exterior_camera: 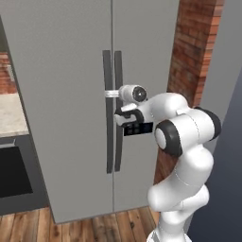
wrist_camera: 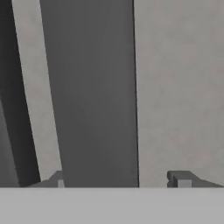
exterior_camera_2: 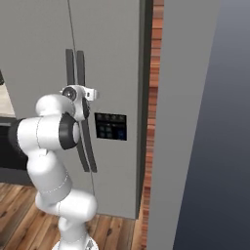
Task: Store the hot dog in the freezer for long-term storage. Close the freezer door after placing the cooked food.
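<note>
The freezer door [exterior_camera: 142, 47] [exterior_camera_2: 112, 58] [wrist_camera: 179, 87] is the right-hand grey door of the tall refrigerator, and it stands closed. Its long dark bar handle [exterior_camera: 118, 142] [exterior_camera_2: 88, 146] [wrist_camera: 92, 96] runs upright beside the seam. My gripper [exterior_camera: 112, 93] [exterior_camera_2: 90, 93] [wrist_camera: 116, 179] is at the upper part of that handle. The bar nearly fills the space between my fingertips [wrist_camera: 179, 179], with the jaws open around it. The hot dog is out of view, and the freezer's inside is hidden behind the door.
The matching left door [exterior_camera: 56, 94] is also closed, its own handle [exterior_camera: 108, 118] just left of the seam. A dark control panel [exterior_camera_2: 110, 126] sits on the freezer door. A brick wall [exterior_camera: 189, 56] and a grey wall [exterior_camera_2: 195, 122] stand to the right. A counter [exterior_camera: 9, 113] is at the left.
</note>
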Robot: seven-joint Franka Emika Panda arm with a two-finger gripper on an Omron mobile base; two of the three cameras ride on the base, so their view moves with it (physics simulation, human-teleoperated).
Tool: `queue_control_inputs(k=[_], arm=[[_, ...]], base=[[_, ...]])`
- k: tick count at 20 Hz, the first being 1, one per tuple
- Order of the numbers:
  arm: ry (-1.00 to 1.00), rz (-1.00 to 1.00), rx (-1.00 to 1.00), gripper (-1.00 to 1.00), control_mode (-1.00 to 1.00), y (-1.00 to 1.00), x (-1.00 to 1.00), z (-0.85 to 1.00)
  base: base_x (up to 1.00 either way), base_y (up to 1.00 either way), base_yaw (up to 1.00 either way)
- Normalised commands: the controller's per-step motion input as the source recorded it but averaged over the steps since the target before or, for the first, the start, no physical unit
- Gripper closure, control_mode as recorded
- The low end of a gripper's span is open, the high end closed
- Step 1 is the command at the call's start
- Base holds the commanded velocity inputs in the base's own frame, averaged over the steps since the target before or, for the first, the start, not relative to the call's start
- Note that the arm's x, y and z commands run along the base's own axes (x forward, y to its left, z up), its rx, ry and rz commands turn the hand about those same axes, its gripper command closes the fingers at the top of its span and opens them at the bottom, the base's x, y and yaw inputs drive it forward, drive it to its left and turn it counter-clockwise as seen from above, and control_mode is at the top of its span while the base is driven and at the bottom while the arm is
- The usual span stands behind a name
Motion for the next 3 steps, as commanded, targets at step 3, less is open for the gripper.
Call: queue_control_inputs(k=[3], arm=[[0.06,0.00,-0.02,-1.00,-1.00,-0.07,0.77,0.00]], base=[[0.00,0.00,0.00]])
